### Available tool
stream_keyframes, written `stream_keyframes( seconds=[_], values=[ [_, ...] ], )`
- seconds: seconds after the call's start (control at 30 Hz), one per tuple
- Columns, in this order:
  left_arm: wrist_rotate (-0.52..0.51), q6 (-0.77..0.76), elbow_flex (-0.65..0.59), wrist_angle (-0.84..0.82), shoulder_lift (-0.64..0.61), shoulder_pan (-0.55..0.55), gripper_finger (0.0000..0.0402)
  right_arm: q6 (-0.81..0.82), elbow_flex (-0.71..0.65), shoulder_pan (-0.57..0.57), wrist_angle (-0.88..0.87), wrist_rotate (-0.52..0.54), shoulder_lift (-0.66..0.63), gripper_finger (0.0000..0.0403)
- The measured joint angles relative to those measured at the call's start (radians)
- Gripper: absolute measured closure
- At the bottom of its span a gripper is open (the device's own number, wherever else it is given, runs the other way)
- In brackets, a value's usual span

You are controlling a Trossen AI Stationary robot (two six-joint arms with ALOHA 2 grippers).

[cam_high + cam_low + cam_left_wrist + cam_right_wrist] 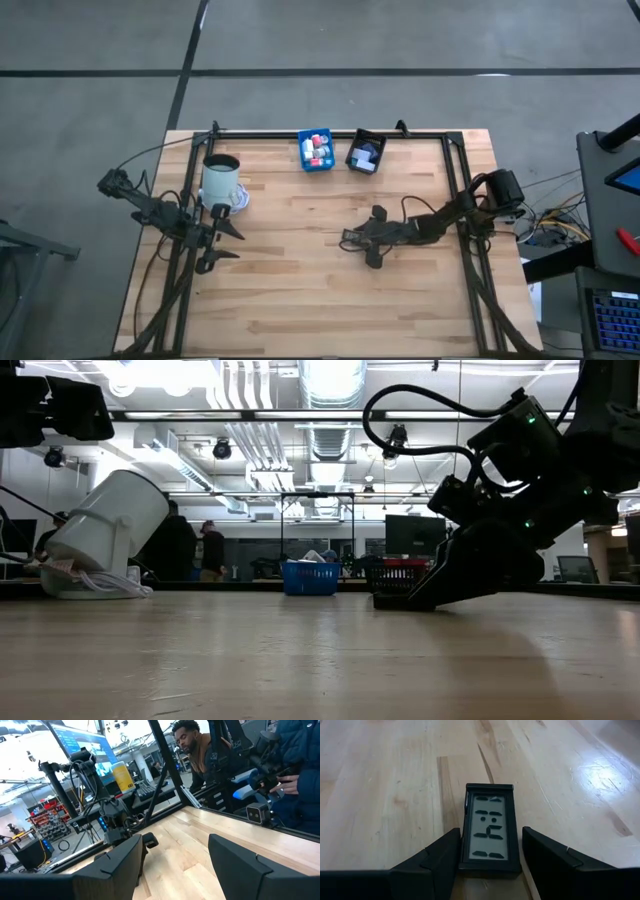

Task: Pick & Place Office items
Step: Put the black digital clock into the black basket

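One office item, a flat black rectangle with a grey segment display (489,827), lies lengthwise between the fingers of my right gripper (491,832). That gripper (350,240) is low over the middle of the table, slanting down. It is part open around the piece. In the low view its fingertips (400,603) reach down to the tabletop. My left gripper (232,245) waits open and level at the table's left side, beside the white mug (221,178), with nothing between its fingers (127,857). My right gripper is about to pinch the black display piece between its two fingers by its two long side edges (465,837), near the end closest to the wrist. The fingers run along the piece, slanting down from the table's right side. The piece lies flat, display up, at or just above the wood.
A blue bin (316,150) and a black bin (365,152), both holding small pieces, stand at the far edge. The white mug (105,530) looks tilted on some white stuff at the left. A black frame rail (330,133) borders the table. People stand beyond the table (200,750).
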Motion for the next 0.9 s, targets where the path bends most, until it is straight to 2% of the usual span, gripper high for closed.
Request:
stream_keyframes(
  seconds=[0.23, 0.57, 0.9],
  values=[
    [0.0, 0.0, 0.0, 0.0, 0.0, 0.0, 0.0168, 0.004, 0.002, 0.0, -0.004, -0.001, 0.0, 0.0196],
    [0.0, 0.0, 0.0, 0.0, 0.0, 0.0, 0.0168, 0.003, 0.005, 0.0, -0.006, -0.008, 0.0, 0.0244],
    [0.0, 0.0, 0.0, 0.0, 0.0, 0.0, 0.0168, 0.0, 0.005, 0.0, -0.006, -0.006, 0.0, 0.0243]
  ],
)
